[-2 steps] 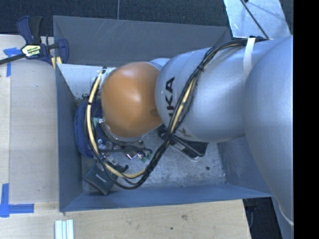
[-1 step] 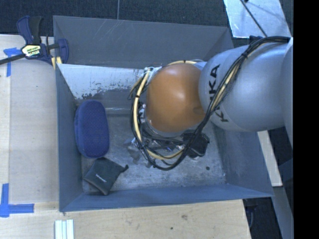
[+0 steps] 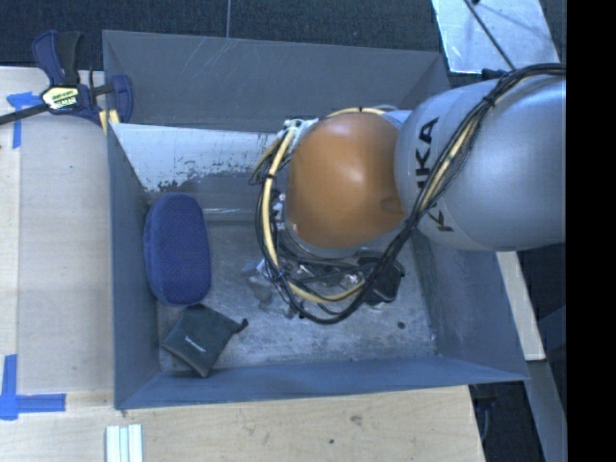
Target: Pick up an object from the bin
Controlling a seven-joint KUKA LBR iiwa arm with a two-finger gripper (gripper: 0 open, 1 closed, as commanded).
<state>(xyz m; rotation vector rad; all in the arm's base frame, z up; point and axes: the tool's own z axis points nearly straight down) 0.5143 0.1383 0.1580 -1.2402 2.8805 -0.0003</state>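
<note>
Claw: mid-bin, under orange wrist cover — open/shut can't tell.
Blue oval pad: left of claw, long axis front-to-back.
Dark grey folded piece: front-left corner — apart from claw.

Two things sit on the left side of the bin. A blue oval padded case lies flat along the left wall. Just below it there's a dark grey flat folded piece, skewed, in the near-left corner.
</note>
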